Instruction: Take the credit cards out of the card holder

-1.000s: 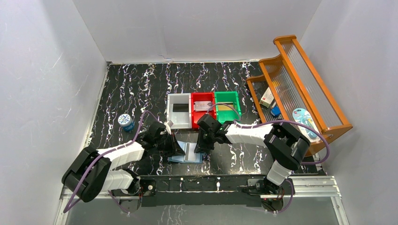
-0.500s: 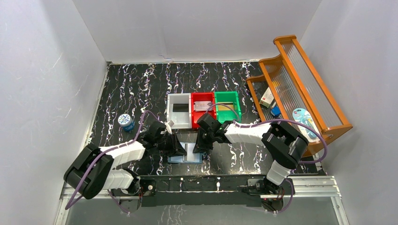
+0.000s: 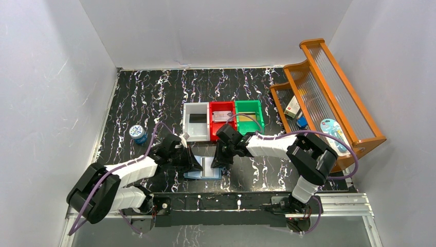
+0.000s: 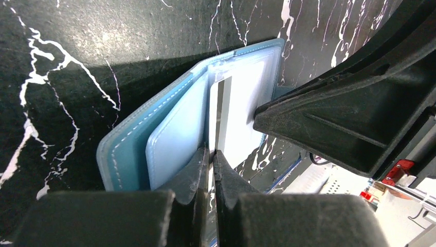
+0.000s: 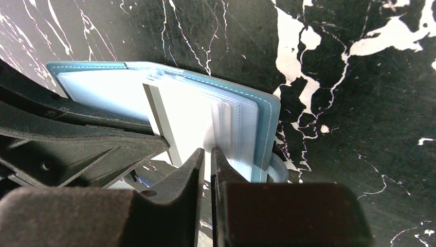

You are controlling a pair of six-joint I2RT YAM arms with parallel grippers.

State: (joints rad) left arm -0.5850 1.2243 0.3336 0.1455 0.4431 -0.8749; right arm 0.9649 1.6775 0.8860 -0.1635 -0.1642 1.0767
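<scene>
Left pincer [image 4: 211,157] pinches thin pale card [image 4: 236,123]; glossy blue wallet [image 4: 128,149] splayed.

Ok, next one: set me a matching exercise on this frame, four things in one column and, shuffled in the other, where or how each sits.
Things
1. card holder
2. credit card
3. round blue tin
4. red bin

Places or states
A. between a white bin and a green bin
B. lying open near the front edge of the table
C. pinched between the fingers of the left gripper
D. standing alone toward the table's left side

Pairs: 1-B, 2-C, 3-D, 4-A
</scene>
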